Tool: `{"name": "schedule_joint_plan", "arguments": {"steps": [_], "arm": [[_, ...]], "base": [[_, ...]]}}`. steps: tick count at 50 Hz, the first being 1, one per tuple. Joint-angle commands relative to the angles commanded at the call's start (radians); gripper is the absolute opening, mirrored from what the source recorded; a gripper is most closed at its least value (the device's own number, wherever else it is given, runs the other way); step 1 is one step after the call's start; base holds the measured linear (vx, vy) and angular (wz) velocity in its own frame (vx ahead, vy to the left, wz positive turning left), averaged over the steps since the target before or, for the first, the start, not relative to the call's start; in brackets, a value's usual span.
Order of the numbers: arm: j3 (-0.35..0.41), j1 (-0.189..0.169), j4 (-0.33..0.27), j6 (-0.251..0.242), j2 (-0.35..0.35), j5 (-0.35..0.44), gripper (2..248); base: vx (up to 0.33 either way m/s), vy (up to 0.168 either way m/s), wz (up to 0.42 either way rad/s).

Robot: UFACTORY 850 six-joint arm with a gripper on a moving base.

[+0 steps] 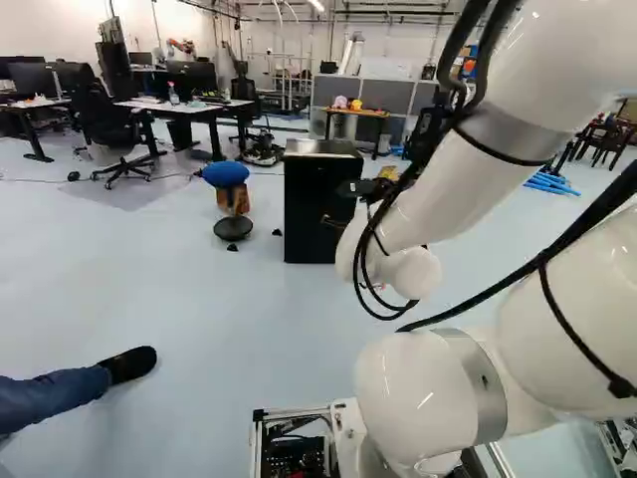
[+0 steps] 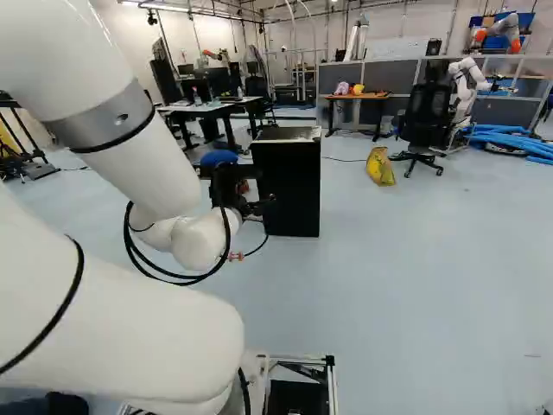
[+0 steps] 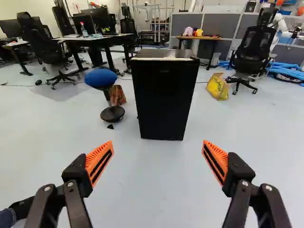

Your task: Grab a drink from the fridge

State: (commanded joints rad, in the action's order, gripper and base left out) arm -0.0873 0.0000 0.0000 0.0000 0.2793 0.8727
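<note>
In the right base view my gripper (image 2: 257, 206) is held out level, overlapping the left edge of the small black fridge (image 2: 295, 186). The wrist view shows the gripper (image 3: 157, 144) open, its orange-padded fingers wide apart with only floor between them. Straight ahead of it, some way off, the fridge (image 3: 164, 97) stands upright on the floor, its door closed and its top pale. The left base view has the fridge (image 1: 309, 204) partly behind my wrist. No drink can be seen.
A blue-topped stool (image 3: 100, 78) stands beside the fridge. A yellow bag (image 3: 217, 86) and an office chair (image 3: 249, 47) are on its other side. Desks (image 3: 95, 38) are farther back. A person's leg and shoe (image 1: 127, 365) reach in at the left. Another robot (image 2: 465, 82) stands behind.
</note>
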Motion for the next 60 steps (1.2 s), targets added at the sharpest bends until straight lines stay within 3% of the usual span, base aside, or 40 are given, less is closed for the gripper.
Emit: {"name": "schedule_joint_plan", "arguments": {"steps": [60], "arm": [[0.000, 0.000, 0.000, 0.000, 0.000, 0.000, 247]], "base": [[0.149, 0.061, -0.019]]}}
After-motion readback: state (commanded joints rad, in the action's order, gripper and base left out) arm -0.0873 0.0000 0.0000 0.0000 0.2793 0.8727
